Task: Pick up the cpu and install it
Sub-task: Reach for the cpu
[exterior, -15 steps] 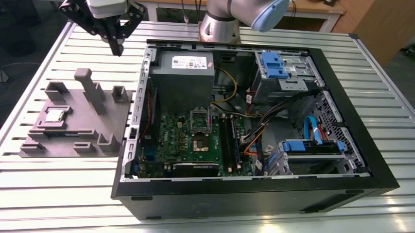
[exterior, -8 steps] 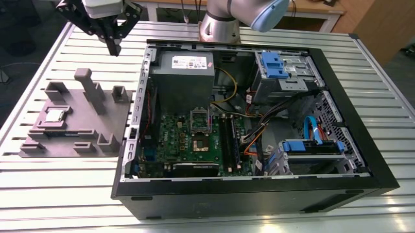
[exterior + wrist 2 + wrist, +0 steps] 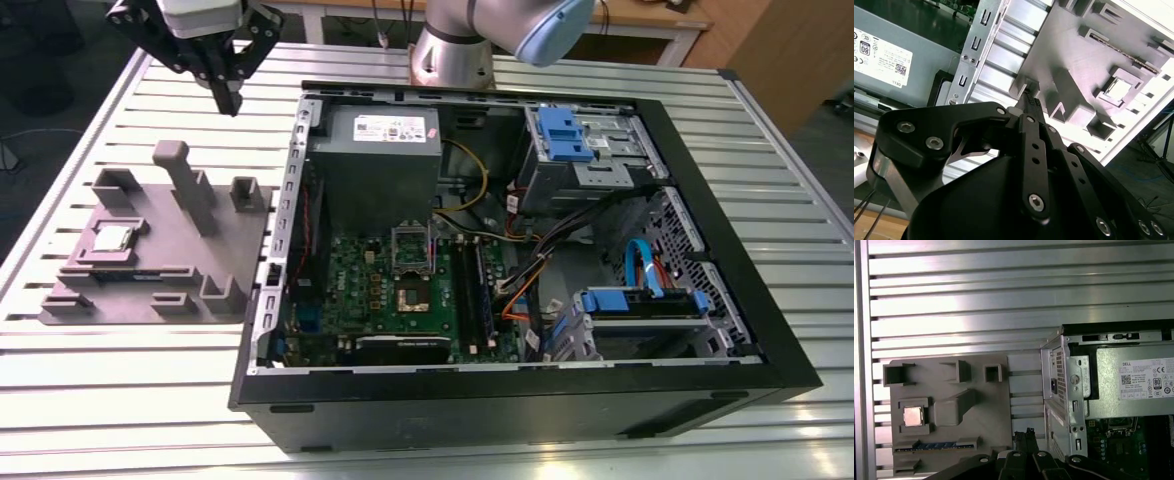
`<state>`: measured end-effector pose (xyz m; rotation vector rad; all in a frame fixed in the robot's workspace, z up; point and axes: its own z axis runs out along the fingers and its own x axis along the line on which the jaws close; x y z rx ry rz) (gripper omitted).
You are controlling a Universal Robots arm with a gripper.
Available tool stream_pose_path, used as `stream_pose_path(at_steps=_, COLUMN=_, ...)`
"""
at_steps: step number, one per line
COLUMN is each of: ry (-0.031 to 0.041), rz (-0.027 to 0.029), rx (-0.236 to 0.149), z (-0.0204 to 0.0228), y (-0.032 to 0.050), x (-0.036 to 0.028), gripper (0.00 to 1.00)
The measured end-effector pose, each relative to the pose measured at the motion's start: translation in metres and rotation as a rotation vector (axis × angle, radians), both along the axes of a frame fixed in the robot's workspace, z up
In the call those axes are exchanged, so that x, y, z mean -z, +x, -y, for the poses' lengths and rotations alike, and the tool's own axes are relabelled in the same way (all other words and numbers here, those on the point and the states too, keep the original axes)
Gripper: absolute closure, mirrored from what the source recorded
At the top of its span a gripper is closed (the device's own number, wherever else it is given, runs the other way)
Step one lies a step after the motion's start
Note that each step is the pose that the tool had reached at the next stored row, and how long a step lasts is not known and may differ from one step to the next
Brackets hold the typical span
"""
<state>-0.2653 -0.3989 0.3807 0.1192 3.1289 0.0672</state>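
Observation:
The cpu (image 3: 111,238) is a small square chip with a silver top. It lies flat in a recess of the grey fixture plate (image 3: 160,262) at the exterior view's left, and it shows in both wrist views (image 3: 1117,89) (image 3: 913,416). My gripper (image 3: 228,100) hangs shut and empty above the table's far edge, beyond the fixture and well apart from the chip. Its black fingertips (image 3: 1024,434) lie together between the fixture and the case wall. On the green motherboard (image 3: 400,290) inside the case, the socket frame (image 3: 411,268) stands open.
The open black computer case (image 3: 534,385) takes up the table's middle and right, with the grey power supply (image 3: 380,150), blue drive brackets (image 3: 567,135) and loose cables inside. Upright posts (image 3: 180,180) rise from the fixture. The arm's base (image 3: 454,55) stands behind the case.

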Motion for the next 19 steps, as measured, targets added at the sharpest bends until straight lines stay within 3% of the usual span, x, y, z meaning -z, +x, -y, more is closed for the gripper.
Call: stream_pose_path(at_steps=19, ry=0.0, rz=-0.0037, rx=0.0, z=0.0, y=-0.0091, x=0.0018, gripper=0.9)
